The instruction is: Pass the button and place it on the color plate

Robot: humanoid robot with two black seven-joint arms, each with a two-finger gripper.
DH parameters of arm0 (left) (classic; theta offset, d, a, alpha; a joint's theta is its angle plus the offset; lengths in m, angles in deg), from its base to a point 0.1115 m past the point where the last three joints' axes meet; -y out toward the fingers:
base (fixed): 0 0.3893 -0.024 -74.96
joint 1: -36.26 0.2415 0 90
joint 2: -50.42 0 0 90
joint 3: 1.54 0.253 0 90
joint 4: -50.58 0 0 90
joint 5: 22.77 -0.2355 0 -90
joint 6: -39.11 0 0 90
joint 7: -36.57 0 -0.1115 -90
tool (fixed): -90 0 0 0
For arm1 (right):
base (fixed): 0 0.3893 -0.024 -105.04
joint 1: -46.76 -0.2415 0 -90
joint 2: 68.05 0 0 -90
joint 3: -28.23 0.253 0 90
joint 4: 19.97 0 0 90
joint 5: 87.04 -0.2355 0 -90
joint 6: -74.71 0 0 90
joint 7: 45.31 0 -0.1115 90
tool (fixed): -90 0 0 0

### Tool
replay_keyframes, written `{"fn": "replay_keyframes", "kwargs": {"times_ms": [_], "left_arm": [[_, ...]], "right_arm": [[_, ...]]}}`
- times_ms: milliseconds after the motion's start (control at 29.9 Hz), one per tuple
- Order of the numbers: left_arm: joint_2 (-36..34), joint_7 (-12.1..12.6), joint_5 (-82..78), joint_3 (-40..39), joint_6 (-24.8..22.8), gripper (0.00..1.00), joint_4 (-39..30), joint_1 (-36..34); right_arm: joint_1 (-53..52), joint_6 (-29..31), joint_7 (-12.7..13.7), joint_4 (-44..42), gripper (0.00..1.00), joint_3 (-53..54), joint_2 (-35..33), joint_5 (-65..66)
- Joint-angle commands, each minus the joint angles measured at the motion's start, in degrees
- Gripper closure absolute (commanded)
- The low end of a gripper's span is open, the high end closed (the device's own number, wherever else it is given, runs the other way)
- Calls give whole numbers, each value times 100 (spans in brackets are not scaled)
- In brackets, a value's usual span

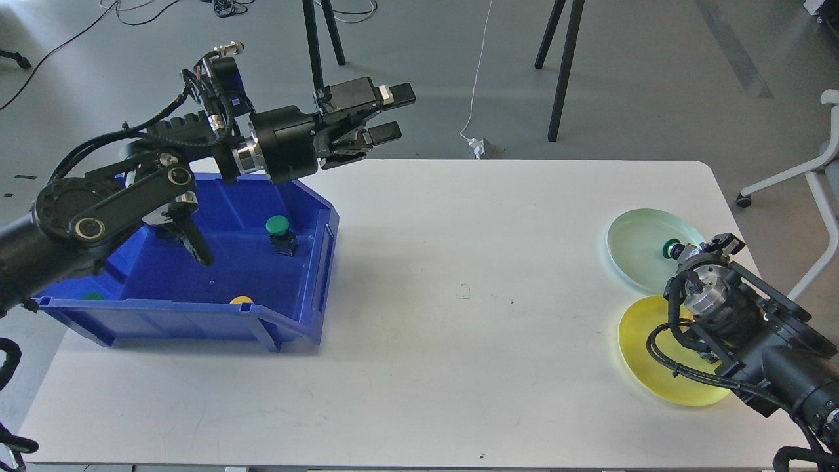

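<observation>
Head view: right pincer (688,252) grips green button (670,249).

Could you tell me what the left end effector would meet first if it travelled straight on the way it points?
Probably nothing on the table: the left end effector, open and empty, points rightward above the table's far edge. Depth is unclear.

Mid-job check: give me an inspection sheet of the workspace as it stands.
Surface: white table, bare in the middle.
Job's things: blue bin at left holds a green button; yellow button and another green one peek over its front wall. Green plate carries a green button; yellow plate beside it.
Clutter: nothing seen.
Hands: left hand open, empty, above the bin's far corner; right hand at the plated button, state unclear.
Cables: white cord on floor.
Surroundings: stand legs, chair.
</observation>
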Motion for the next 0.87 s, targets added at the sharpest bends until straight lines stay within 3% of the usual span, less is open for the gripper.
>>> {"fn": "replay_keyframes", "kwargs": {"times_ms": [0,100,167,301,401,535,835], "left_arm": [[0,1,7,-9,0,7,18,0],[35,1,103,-9,0,4,123,9],[61,1,366,-9,0,3,210,0],[70,1,1375,-9,0,1,562,9],[44,1,2369,0,0,1,930,131],[26,1,3135,-44,0,1,1458,298],[70,1,3752,-1002,0,1,1934,861]], "right_arm": [[14,0,-20,468,0,0,-94,30],[6,0,-29,1144,0,0,-313,136],[-12,477,-29,1679,0,0,-647,276],[-135,2259,-29,2358,0,35,-1096,584],[-310,3709,-64,2245,0,53,-1132,593],[-381,5600,-450,1911,0,70,-1053,497],[-803,5600,-513,1243,0,96,-491,-110]]}}
